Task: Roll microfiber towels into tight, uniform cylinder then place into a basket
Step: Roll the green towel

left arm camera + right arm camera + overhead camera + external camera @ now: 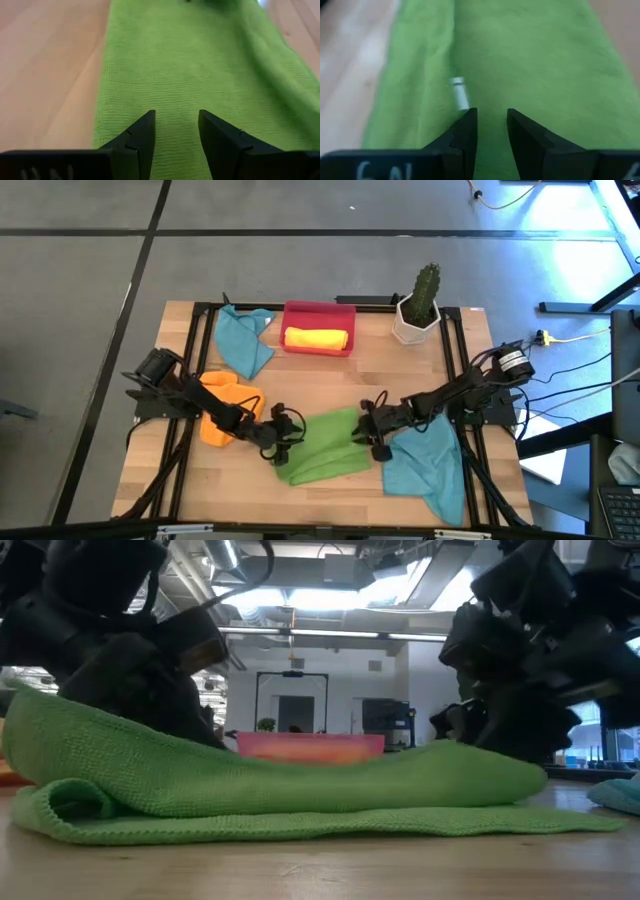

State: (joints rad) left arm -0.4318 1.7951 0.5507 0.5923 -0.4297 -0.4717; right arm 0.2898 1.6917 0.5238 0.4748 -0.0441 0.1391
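Two grippers, left (281,448) and right (366,432), sit at the green towel's (325,445) ends, jaws narrowly parted, gripping nothing. You're mid-fold; next, I'd judge, pinch an edge and roll tightly.

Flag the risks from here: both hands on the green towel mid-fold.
1. The green towel lies skewed and loosely folded, so the roll may come out uneven.
2. The left hand and right hand sit at opposite ends; uneven pulls could unfold it.
3. The right arm overlies the teal towel, which may drag.
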